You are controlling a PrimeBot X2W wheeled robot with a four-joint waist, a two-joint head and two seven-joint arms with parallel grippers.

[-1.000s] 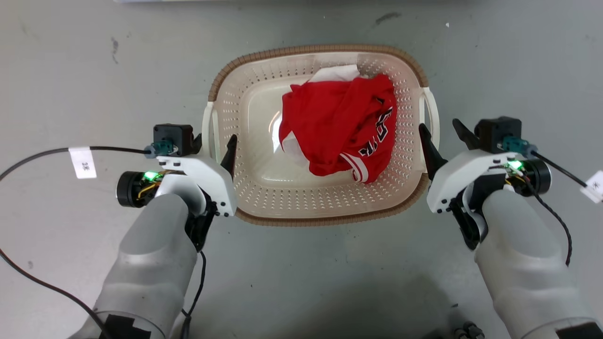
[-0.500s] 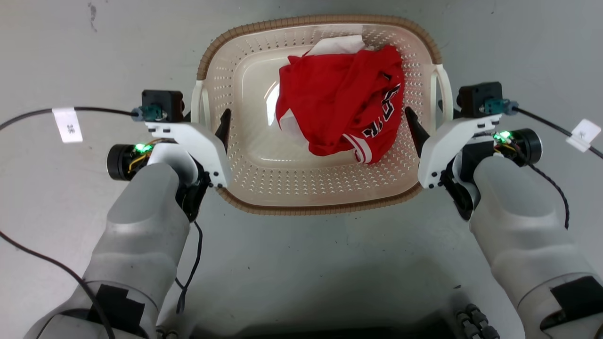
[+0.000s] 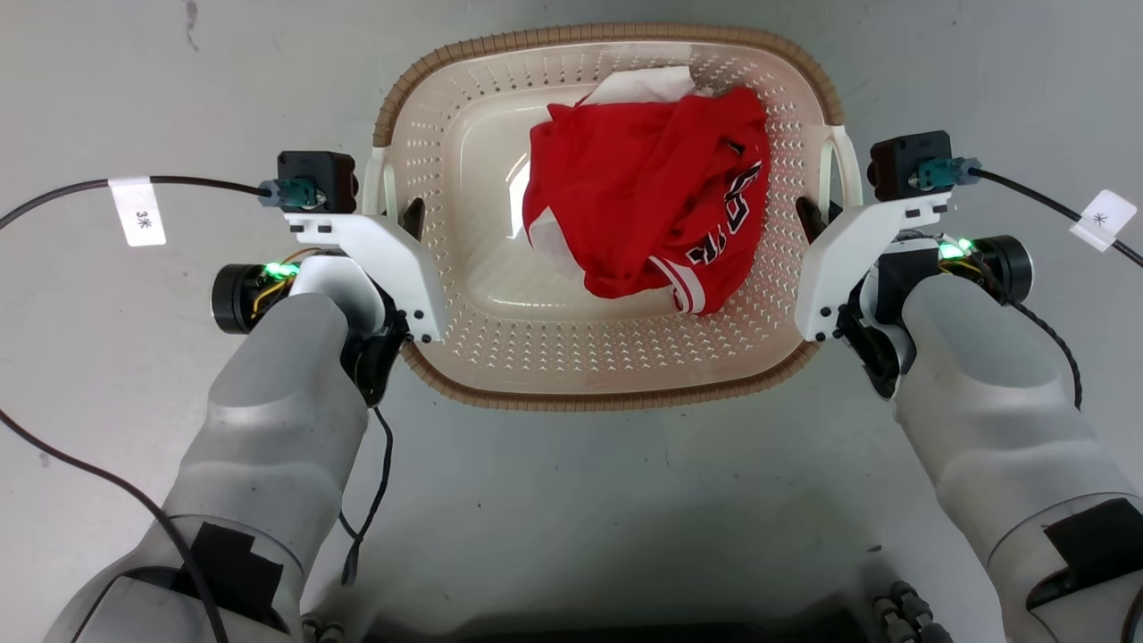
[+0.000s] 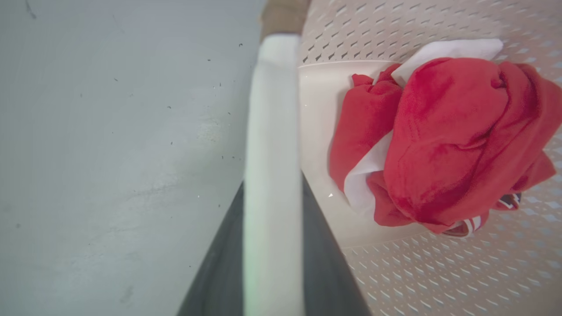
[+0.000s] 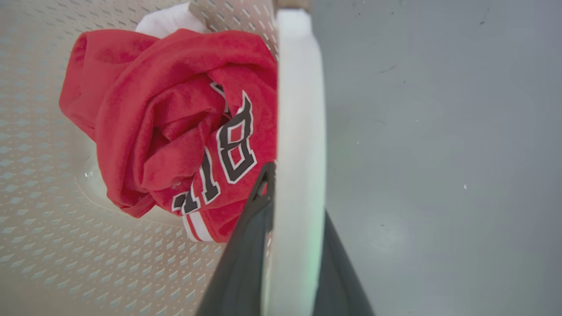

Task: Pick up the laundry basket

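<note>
The laundry basket (image 3: 616, 397), cream with perforated walls and a brown woven-look rim, sits on the grey floor straight ahead of me. A crumpled red jersey (image 3: 643, 205) with a white cloth under it lies inside. My left gripper (image 3: 393, 210) is shut on the basket's white left handle (image 4: 272, 131), with a dark finger on each side of the bar. My right gripper (image 3: 821, 210) is shut on the white right handle (image 5: 300, 109) in the same way. The jersey (image 5: 175, 118) shows black and white lettering.
Black cables with white tags (image 3: 138, 210) (image 3: 1105, 219) trail from both wrists over the bare grey floor (image 3: 134, 89). The dark edge of my base (image 3: 607, 632) lies along the bottom of the head view.
Both grippers stood open beside the handles a second ago. They have since moved down and shut on the handles. The head camera shifted, and the basket now looks slightly larger.
</note>
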